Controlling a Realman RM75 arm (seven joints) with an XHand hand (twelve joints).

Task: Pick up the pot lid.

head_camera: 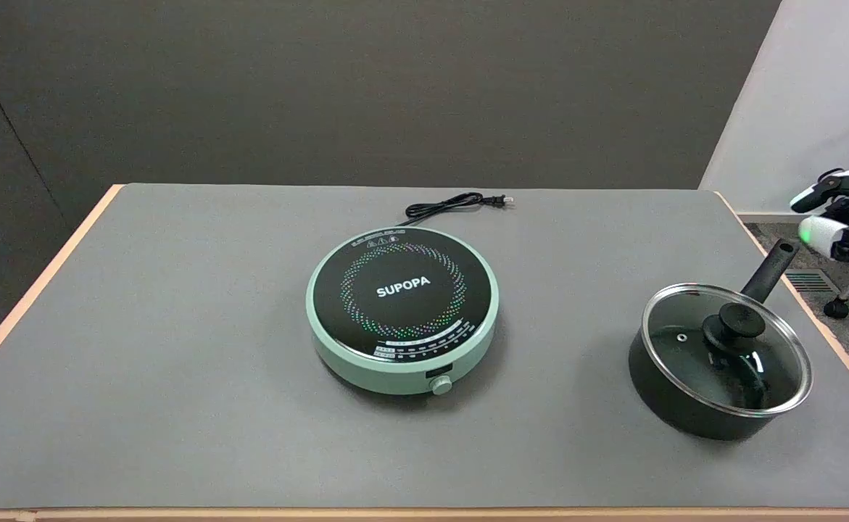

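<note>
A black pot (685,406) stands on the grey table at the right, its straight black handle (772,270) pointing to the far right. On it sits a glass pot lid (692,348) with a metal rim and a black knob (733,325). My right hand (841,214) shows only partly at the picture's right edge, above and beyond the pot's handle, apart from the lid. Its fingers are apart and nothing is in them.
A mint-green round induction cooker (402,308) marked SUPOPA sits mid-table, its black cord and plug (453,205) lying behind it. The table's right edge (816,319) runs close by the pot. A stand's foot (836,307) is on the floor beyond.
</note>
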